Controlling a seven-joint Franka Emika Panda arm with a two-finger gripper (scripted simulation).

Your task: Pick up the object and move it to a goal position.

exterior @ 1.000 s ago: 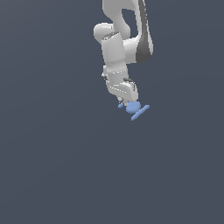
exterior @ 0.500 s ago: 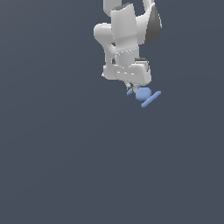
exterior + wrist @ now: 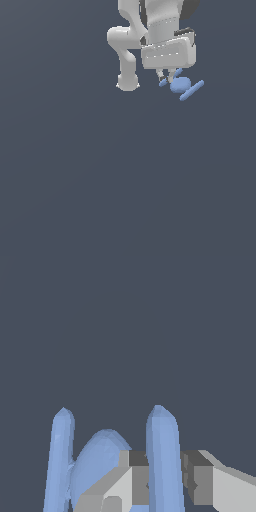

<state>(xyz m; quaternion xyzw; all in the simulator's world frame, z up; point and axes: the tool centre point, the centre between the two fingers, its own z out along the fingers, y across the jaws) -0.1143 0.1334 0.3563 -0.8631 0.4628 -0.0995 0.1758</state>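
White gripper (image 3: 167,76) clamped on one thin bar of the small light-blue ball-and-two-bars object (image 3: 181,85); object hangs just below the white arm's wrist (image 3: 167,52), tilted; wrist view: fingers (image 3: 200,478) flank that bar.

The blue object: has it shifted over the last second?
Yes. The blue object, held in the gripper, moved toward the exterior view's right and slightly upward against the frame edges; nothing else fixed shows.

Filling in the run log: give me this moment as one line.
phase: carry | gripper: shut on one bar of light-blue object | object: held off the ground | goal: not visible
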